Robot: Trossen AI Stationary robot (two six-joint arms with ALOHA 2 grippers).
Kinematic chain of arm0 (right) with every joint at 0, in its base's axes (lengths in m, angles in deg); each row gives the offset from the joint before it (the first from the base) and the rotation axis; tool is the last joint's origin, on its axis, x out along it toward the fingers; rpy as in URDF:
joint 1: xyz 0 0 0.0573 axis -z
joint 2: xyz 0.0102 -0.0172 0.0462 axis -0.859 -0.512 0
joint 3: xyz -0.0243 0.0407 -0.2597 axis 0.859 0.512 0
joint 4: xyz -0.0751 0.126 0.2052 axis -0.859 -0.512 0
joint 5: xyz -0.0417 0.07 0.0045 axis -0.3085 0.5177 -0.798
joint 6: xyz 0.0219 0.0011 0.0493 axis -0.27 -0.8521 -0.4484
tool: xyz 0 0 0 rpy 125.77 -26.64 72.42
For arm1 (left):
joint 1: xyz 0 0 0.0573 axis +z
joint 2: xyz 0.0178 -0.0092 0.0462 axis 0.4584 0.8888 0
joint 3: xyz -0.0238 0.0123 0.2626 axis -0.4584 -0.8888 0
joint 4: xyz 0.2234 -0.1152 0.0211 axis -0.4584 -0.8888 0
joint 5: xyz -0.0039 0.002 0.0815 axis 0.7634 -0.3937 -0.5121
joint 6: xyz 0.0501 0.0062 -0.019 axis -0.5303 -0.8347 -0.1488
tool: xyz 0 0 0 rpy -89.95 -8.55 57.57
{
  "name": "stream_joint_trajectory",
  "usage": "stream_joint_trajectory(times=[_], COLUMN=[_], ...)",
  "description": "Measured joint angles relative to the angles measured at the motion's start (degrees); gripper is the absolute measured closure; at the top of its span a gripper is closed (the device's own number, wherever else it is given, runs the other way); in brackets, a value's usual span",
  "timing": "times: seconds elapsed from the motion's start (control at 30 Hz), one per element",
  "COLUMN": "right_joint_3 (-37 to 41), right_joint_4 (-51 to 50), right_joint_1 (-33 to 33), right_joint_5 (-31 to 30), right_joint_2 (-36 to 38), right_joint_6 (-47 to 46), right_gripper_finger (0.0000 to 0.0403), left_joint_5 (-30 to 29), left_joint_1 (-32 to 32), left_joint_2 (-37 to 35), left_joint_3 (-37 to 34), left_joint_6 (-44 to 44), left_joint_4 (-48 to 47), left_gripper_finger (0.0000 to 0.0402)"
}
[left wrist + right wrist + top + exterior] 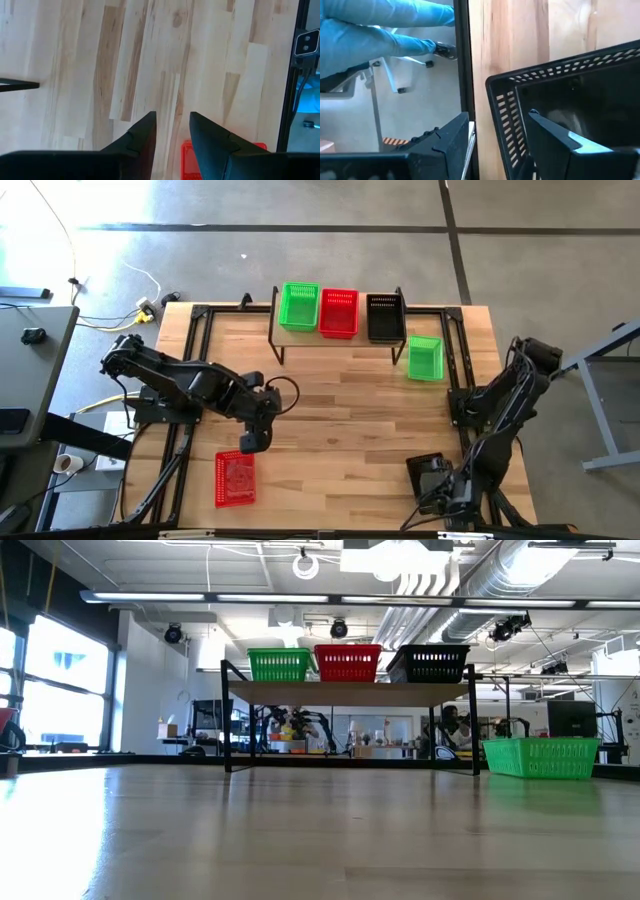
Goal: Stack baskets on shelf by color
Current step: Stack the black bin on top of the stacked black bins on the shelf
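The shelf (340, 338) stands at the table's far side and carries a green basket (299, 307), a red basket (338, 312) and a black basket (386, 318) side by side. Another green basket (425, 358) sits on the table to the shelf's right. A red basket (235, 478) lies near the near left edge. My left gripper (250, 442) hovers open just beyond it, touching nothing. My right gripper (498, 114) is open at the near right corner. Its fingers stand astride a side wall (502, 85) of a black basket (570, 90), one inside and one outside.
Black metal frame rails (195, 360) run along the table's left and right sides. A person in blue clothing (380, 35) shows beyond the table edge in the right wrist view. Bare wood lies across the table's middle (340, 410).
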Motion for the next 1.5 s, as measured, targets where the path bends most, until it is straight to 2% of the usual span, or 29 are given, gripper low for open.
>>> stream_joint_trajectory(times=[0.53, 0.83, 0.97, 1.17, 1.2, 1.37, 1.5], right_joint_3=[0.00, -0.02, -0.02, -0.04, -0.04, -0.06, -1.21], right_joint_4=[2.39, -1.56, -2.35, -2.37, -2.44, -2.36, -2.55], right_joint_1=[-2.07, -3.27, -3.27, -3.00, -2.97, -1.89, 0.38], right_joint_5=[5.20, 4.76, 4.68, 4.30, 4.26, 1.68, -2.06], right_joint_2=[-8.40, -11.60, -11.85, -11.62, -11.34, -8.74, -5.71], right_joint_6=[0.85, -2.28, -3.16, -3.18, -3.18, -5.10, -5.11], right_gripper_finger=[0.0222, 0.0224, 0.0264, 0.0380, 0.0390, 0.0383, 0.0400], left_joint_5=[0.00, 0.02, 0.02, 0.02, -0.03, -1.94, -2.43], left_joint_1=[0.00, 0.13, 0.13, 0.13, 0.13, 0.13, 0.13], left_joint_2=[0.00, 0.00, 0.00, 0.00, 0.00, 0.00, 0.00], left_joint_3=[0.00, 0.02, 0.02, 0.02, 0.02, 0.02, 0.02], left_joint_6=[-0.02, -0.13, -0.13, -0.15, -0.15, -0.02, 0.48], left_joint_4=[-0.07, -0.07, -0.07, -0.06, -0.06, -0.01, 0.02], left_gripper_finger=[0.0294, 0.0294, 0.0294, 0.0294, 0.0294, 0.0294, 0.0294])
